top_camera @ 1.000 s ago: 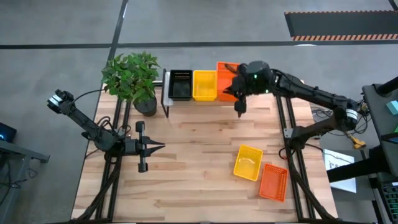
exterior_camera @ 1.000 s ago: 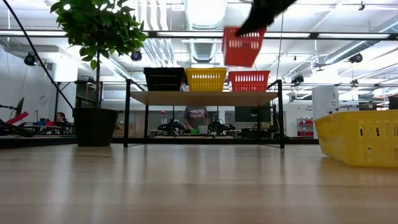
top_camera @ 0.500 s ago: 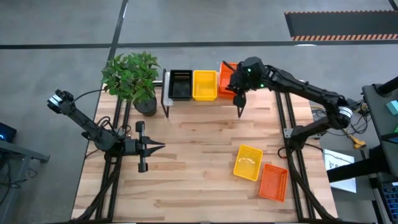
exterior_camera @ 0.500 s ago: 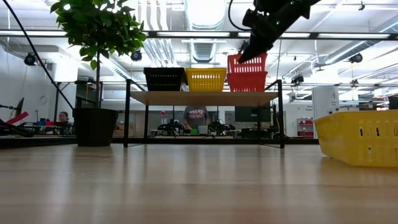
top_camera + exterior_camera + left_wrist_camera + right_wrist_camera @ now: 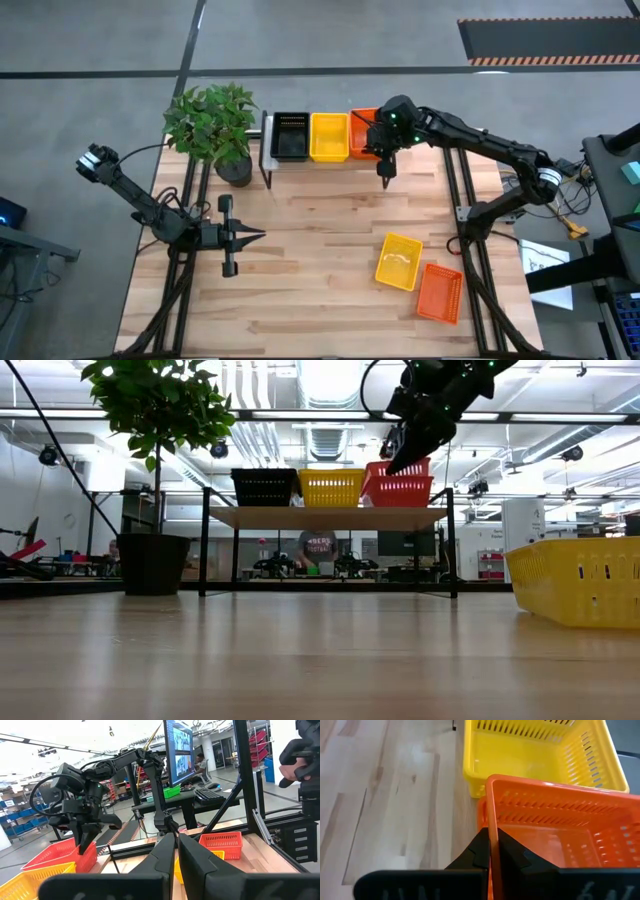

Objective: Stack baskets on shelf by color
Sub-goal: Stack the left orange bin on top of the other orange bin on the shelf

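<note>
On the shelf [image 5: 268, 150] stand a black basket [image 5: 290, 137], a yellow basket [image 5: 329, 137] and an orange basket [image 5: 400, 491], side by side. My right gripper [image 5: 381, 153] is over the shelf's right end, shut on a second orange basket [image 5: 405, 467] that sits tilted in the top of the orange one. Another yellow basket [image 5: 399, 261] and another orange basket [image 5: 439, 293] rest on the table at the near right. My left gripper [image 5: 252, 236] waits shut over the table's left side. My right gripper pinches the upper orange basket by the rim of its near wall [image 5: 491, 820], one finger inside and one outside. The fingers slant down from above and from the table's right. The basket is tilted, its lower part inside the orange basket on the shelf.
A potted plant [image 5: 215, 125] stands at the shelf's left end. The table's middle [image 5: 320, 230] is bare wood. The yellow basket [image 5: 575, 580] on the table shows large at the right of the low view. A monitor and desks lie beyond the table.
My right gripper has carried the orange basket from well above the shelf down and toward the far edge. The basket now sits tilted in the orange basket on the shelf's right end. The gripper has stayed shut on it.
</note>
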`<move>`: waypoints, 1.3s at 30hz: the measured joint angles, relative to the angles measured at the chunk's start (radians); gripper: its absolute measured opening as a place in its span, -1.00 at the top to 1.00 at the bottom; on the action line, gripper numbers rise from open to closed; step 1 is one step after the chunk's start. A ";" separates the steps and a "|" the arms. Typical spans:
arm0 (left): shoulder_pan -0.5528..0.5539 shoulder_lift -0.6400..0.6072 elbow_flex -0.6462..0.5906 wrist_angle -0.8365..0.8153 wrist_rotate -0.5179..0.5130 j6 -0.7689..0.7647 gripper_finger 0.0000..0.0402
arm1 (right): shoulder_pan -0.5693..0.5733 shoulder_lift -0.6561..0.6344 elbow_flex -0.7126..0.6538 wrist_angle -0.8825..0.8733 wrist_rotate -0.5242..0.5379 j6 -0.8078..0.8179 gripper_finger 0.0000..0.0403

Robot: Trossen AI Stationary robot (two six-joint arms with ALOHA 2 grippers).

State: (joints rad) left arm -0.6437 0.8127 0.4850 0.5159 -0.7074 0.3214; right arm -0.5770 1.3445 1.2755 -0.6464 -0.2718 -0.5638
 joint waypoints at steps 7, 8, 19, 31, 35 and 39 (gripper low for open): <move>0.000 0.000 0.000 0.000 0.000 0.000 0.96 | 0.000 -0.001 0.000 -0.002 0.002 0.014 0.96; 0.000 0.000 0.000 0.000 0.000 0.000 0.96 | 0.000 -0.001 0.000 -0.002 0.002 0.019 0.96; -0.001 0.000 0.000 0.000 0.000 0.000 0.96 | 0.000 -0.002 0.000 -0.006 0.012 0.040 0.67; -0.001 0.000 0.000 0.000 0.000 0.000 0.96 | 0.000 -0.002 0.083 -0.122 0.055 0.130 0.31; 0.000 0.000 0.000 0.000 0.000 0.000 0.96 | 0.003 -0.006 0.115 -0.158 0.056 0.177 0.26; 0.000 0.000 0.000 0.000 0.000 0.000 0.96 | 0.010 -0.010 0.147 -0.191 0.055 0.221 0.25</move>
State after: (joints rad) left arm -0.6441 0.8130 0.4850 0.5159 -0.7074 0.3214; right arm -0.5669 1.3348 1.4222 -0.8372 -0.2165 -0.3425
